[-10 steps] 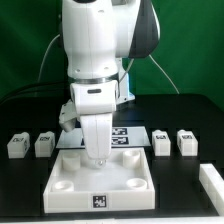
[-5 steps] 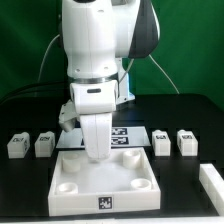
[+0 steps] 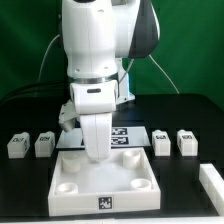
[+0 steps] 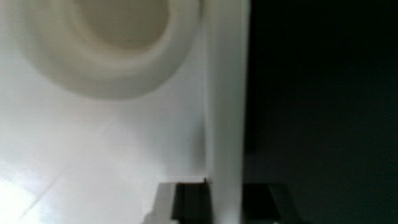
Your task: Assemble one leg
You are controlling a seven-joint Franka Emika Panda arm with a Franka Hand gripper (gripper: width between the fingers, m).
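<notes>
- Green cloth backed the black bench (image 3: 25,105), where all four legs (image 3: 43,145) lay loose, two on each side of the white panel (image 3: 105,178).
- No leg stood in any socket (image 3: 140,184) that showed, so the fitting seemed wholly left to do.
- Upright, the arm pointed its hand (image 3: 97,156) straight down at the panel's far edge, toward the exterior view's left.
- Its fingertips (image 4: 180,205) straddled that edge beside a socket in the wrist view; whether clenched or released, I could not tell.

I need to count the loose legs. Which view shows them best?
The exterior view: four legs flank the panel, two on the exterior view's left, two on its right. The wrist view shows no leg, only a blurred close-up of the panel and one round socket.
</notes>
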